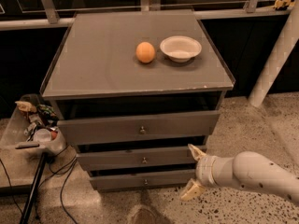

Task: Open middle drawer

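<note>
A clutter bin (16,136) and black stand (32,192) crowd the floor by the drawer unit's (93,69) left side. The middle drawer (107,158) sits between the taller and slimmer fronts. Centre on its knob (144,160), then pull straight out. Your gripper (192,171) hangs spread wide and empty off that front's right end.

Dim overall, lit from overhead. Soft sheen across the cabinet top (103,64). Short shadows beside the orange (145,52) and bowl (181,48). Deep shadow in the gaps above and below the middle drawer (112,160). Slightly soft throughout. Pale, brightly lit gripper (193,171) at lower right, by that drawer's right end, fingers apart, edges blurred.
</note>
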`<action>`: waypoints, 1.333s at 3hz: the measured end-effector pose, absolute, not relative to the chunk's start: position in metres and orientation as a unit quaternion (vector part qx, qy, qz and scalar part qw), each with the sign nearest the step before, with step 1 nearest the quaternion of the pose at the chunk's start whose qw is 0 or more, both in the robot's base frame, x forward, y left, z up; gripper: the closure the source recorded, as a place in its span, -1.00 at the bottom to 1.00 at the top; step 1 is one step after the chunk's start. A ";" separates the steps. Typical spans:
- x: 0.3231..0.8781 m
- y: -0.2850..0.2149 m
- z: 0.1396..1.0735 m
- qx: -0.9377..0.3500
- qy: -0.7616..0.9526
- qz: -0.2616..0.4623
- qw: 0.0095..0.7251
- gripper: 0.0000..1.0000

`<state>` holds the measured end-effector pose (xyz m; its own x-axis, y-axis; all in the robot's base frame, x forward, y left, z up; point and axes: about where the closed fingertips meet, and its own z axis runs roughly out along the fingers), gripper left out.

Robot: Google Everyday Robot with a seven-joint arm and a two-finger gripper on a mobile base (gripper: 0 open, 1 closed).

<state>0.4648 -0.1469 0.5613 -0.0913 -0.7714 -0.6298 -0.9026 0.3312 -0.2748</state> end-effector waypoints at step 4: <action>0.497 -0.129 0.516 -0.587 0.726 0.117 0.337 -1.00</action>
